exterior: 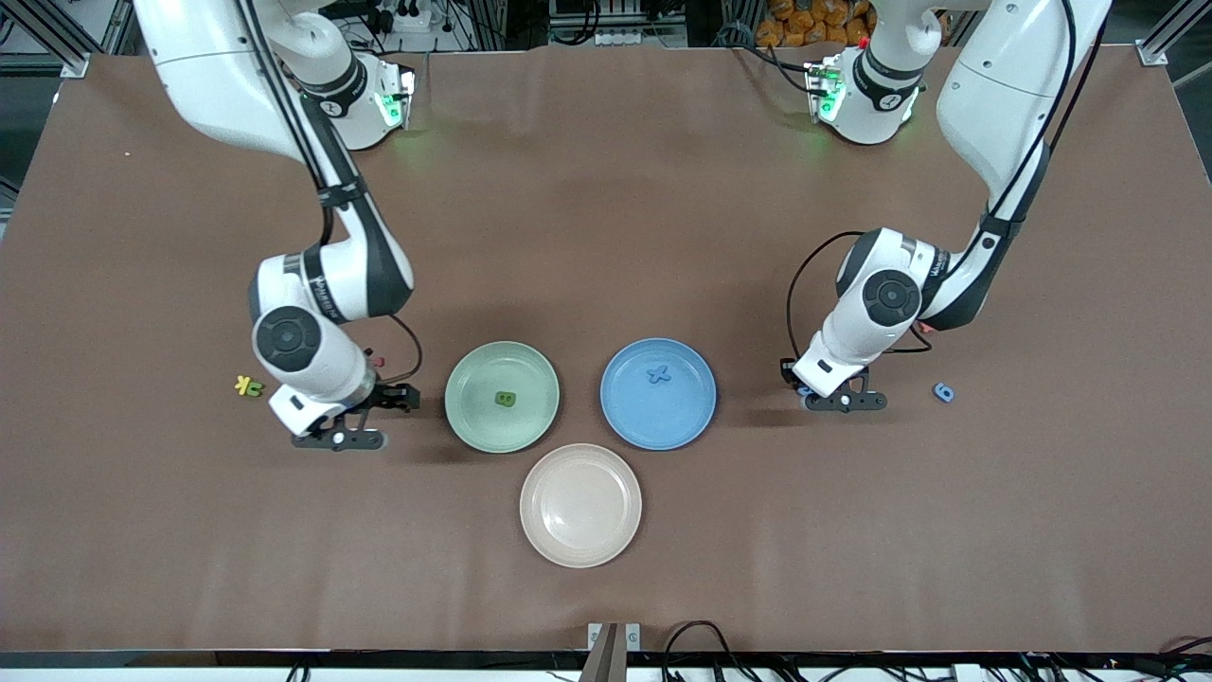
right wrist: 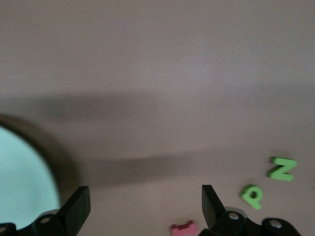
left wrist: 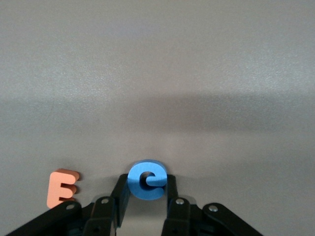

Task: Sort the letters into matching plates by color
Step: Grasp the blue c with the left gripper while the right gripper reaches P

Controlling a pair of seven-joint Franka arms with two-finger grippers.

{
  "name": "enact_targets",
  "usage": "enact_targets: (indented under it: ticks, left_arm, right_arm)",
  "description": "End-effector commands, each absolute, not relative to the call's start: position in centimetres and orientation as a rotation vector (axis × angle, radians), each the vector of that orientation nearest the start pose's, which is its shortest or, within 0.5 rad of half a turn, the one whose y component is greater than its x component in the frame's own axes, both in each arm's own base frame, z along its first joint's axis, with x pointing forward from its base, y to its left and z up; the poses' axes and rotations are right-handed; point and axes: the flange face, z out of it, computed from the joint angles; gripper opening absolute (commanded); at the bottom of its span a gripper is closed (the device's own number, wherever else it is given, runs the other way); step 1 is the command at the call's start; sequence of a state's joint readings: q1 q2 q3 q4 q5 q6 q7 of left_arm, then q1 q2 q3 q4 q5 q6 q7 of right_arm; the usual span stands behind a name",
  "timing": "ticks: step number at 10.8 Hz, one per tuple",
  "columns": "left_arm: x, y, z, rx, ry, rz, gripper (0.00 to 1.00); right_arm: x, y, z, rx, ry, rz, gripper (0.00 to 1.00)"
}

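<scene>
Blue letter e [left wrist: 146, 180] pinched in left gripper [left wrist: 146, 194], seen only from left wrist; right gripper [right wrist: 143, 201] spread wide, raised beside green plate [right wrist: 22, 177]

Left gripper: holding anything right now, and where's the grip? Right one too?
The left gripper is shut on the blue letter e, fingers pinching its two outer sides, down at the table. The right gripper is open, holding nothing.

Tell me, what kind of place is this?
Probably a robot lab. Two white robot arms stand at a brown table, with metal frames and cables around its edges. A green plate, a blue plate and a pale plate wait there for toy letters, like a practice game.
</scene>
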State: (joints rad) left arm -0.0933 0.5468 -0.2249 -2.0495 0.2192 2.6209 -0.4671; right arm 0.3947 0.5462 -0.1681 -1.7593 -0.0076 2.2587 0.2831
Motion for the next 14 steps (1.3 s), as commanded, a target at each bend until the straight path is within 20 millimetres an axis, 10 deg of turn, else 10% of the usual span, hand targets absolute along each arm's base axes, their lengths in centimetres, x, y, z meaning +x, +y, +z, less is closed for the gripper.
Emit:
enact_targets:
  ticks: [1, 8, 14]
  left_arm:
    - [56.3, -19.2, 17.7, -3.159, 0.041, -0.082, 0.00]
    - [57.9, -21.0, 21.8, -3.172, -0.067, -0.167, 0.00]
    - [57.9, -27.8, 24.2, -3.196, -0.223, -0.187, 0.00]
  right_arm:
    - [63.0, 10.8, 25.3, -3.219, 0.205, -0.001, 1.00]
    - [59.9, 1.4, 23.9, -3.045, 0.635, -0.007, 1.00]
    - [58.6, -1.1, 21.9, -2.941, 1.043, 0.013, 1.00]
